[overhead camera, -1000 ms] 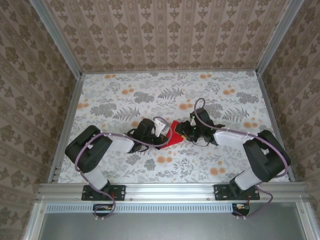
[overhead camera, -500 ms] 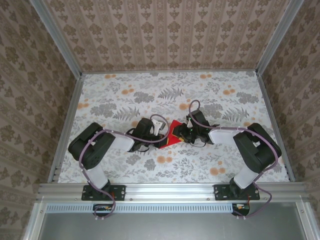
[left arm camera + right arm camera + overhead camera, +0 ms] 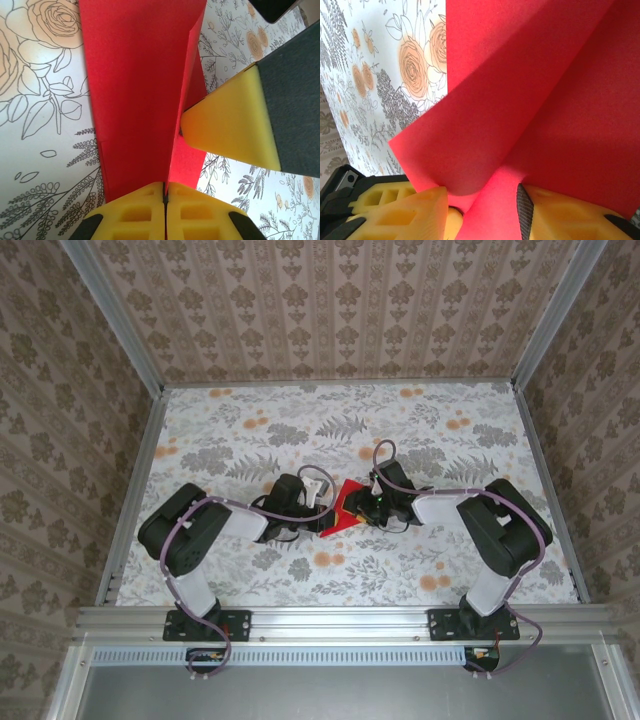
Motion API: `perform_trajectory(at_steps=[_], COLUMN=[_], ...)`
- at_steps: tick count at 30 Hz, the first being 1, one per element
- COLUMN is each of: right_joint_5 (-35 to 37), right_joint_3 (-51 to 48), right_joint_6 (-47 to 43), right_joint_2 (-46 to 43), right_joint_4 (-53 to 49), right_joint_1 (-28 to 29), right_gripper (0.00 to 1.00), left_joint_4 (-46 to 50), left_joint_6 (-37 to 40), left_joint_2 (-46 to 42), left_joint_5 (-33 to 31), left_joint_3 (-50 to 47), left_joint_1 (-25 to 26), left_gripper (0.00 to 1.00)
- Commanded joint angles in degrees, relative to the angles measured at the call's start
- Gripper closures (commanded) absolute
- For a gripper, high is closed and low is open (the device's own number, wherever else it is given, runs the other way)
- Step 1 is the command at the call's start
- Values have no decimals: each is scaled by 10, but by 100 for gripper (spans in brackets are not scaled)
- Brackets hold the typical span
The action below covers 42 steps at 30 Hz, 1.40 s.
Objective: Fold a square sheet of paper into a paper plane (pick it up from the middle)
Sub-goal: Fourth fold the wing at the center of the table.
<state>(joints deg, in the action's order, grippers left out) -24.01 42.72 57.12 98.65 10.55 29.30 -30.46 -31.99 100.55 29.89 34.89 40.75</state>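
The square sheet of paper (image 3: 344, 508) is bright red and partly folded, and it lies mid-table between both arms. In the left wrist view the red paper (image 3: 135, 85) rises in a creased flap. My left gripper (image 3: 164, 186) is shut on the crease at its near edge. The right arm's yellow finger (image 3: 230, 120) touches the flap from the right. In the right wrist view the paper (image 3: 530, 90) curls down into my right gripper (image 3: 482, 200). Its jaws stand apart, so it is open around the curl. In the top view the left gripper (image 3: 321, 498) and right gripper (image 3: 369, 502) flank the sheet.
The floral tablecloth (image 3: 250, 440) covers the table inside patterned walls with aluminium rails (image 3: 330, 618) at the near edge. Both arms' elbows sit low, left (image 3: 180, 530) and right (image 3: 505, 530), with cables looped over them.
The right arm has lowered its gripper at the paper's right side. The left gripper shifted slightly and the paper stayed folded between them.
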Motion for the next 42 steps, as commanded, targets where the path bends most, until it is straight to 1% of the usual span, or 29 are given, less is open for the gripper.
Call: perform_trajectory(at_steps=[1,8,13,19,23,27,30,32,37,42], right_joint_5=[17,33,51,74,83,85,85,88,95,96], right_joint_3=[13,17,22,25,28,33,38,42,51,53], right_joint_6=[-7,-5,-4,-3,1,5,8,10,13,16], right_joint_2=[13,19,22,26,33,43,51,57,69,75], right_joint_4=[-13,-36,-71,-114,-132,-143,-152,-162,-188,-198], right_joint_1=[4,4,4,5,5,5,6,6,6,6], right_gripper=[55,53,53,53,53,51,50,49,48,48], left_joint_4=[3,16,50,138,191,192,219,227,189,191], left_joint_6=[-6,0,7,22,8,-14,-17,-14,-27,-30], left_joint_2=[15,22,-1,-71,-121,-139,-132,-121,-91,-63], left_joint_5=[25,38,32,-7,-47,-27,-16,1,43,42], left_joint_3=[10,23,25,18,15,15,33,47,59,78], left_joint_1=[-4,-4,-10,-19,-21,-18,-13,-9,0,11], left_gripper=[90,82,76,70,66,68,71,74,78,80])
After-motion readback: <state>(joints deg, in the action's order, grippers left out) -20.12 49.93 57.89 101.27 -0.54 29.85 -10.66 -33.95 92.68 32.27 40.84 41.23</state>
